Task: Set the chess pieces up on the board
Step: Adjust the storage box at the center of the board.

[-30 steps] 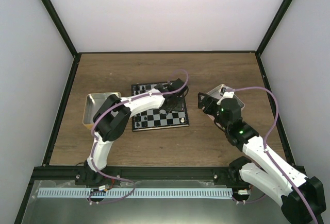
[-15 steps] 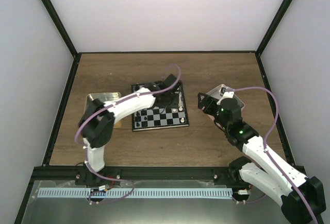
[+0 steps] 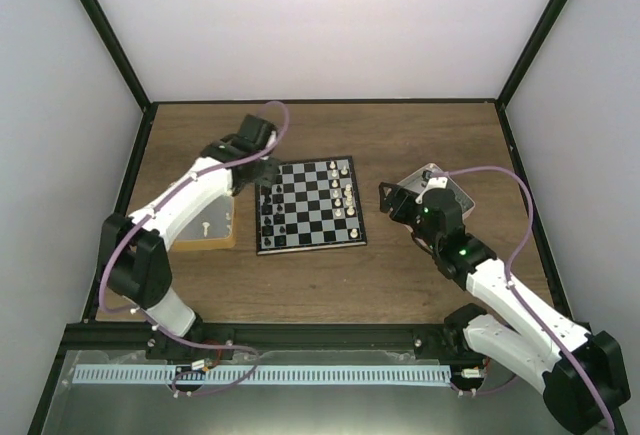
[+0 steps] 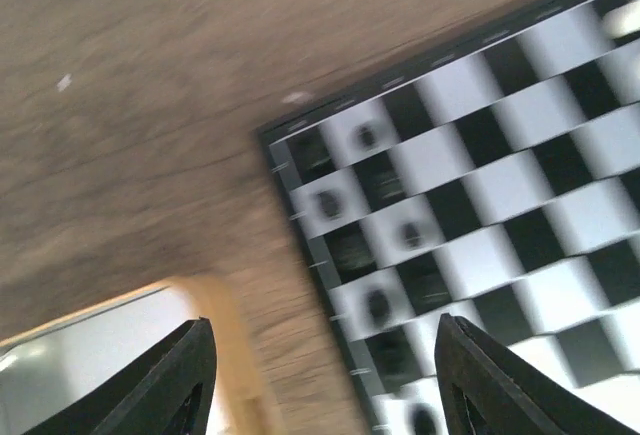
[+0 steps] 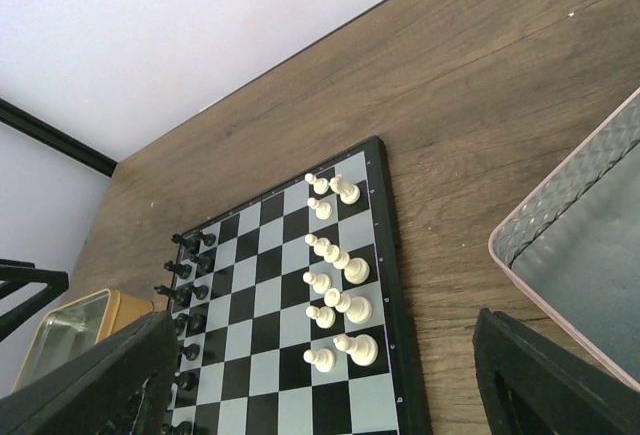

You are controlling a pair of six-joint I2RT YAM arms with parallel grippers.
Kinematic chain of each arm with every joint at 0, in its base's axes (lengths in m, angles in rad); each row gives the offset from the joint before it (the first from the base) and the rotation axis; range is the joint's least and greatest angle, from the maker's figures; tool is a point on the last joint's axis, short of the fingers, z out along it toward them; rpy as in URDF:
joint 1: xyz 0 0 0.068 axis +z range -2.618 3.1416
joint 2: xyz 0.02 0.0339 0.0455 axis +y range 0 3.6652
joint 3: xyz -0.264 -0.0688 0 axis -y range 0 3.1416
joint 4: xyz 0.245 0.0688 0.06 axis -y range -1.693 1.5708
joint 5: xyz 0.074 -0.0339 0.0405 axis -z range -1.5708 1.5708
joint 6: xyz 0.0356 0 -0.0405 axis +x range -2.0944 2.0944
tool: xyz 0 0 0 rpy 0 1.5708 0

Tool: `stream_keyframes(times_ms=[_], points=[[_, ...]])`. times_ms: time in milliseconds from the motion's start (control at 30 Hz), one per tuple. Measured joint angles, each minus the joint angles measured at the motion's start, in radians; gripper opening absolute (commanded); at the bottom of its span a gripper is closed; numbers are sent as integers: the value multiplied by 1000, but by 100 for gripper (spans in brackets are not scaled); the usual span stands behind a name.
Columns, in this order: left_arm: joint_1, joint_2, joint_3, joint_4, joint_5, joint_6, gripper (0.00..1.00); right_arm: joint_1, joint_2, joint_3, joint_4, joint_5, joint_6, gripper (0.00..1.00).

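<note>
the left hand (image 4: 325, 323) hangs spread and empty over the left edge of the board (image 3: 310, 205), just beside the black chess pieces (image 5: 182, 269). a finger dipping low there could topple that crowded row or shove the light board askew. the right hand (image 5: 328, 320), also spread and empty, sits near the pink tray (image 5: 570, 195). white pieces (image 5: 335, 265) line the board's right side. the bench (image 3: 420, 135) is brown wood grain, boxed in by pale walls (image 3: 320, 25) and black posts (image 3: 108, 35).

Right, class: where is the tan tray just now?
In the top view the tan tray lies just left of the board, partly under the left arm.
</note>
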Motion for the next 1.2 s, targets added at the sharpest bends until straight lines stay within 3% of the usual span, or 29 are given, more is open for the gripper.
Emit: stream_keyframes(times_ms=[200, 267, 433, 833, 1200], points=[[320, -6, -102, 2, 169, 196, 62, 0, 7, 0, 3, -16, 0, 83], [376, -12, -122, 15, 216, 254, 62, 0, 8, 2, 2, -21, -3, 83], [428, -9, -139, 45, 280, 386, 62, 0, 31, 25, -9, -34, -19, 83], [543, 111, -95, 73, 367, 528, 62, 0, 44, 83, -24, -52, -31, 83], [556, 211, -79, 66, 311, 603, 60, 0, 57, 155, -72, -69, -37, 82]])
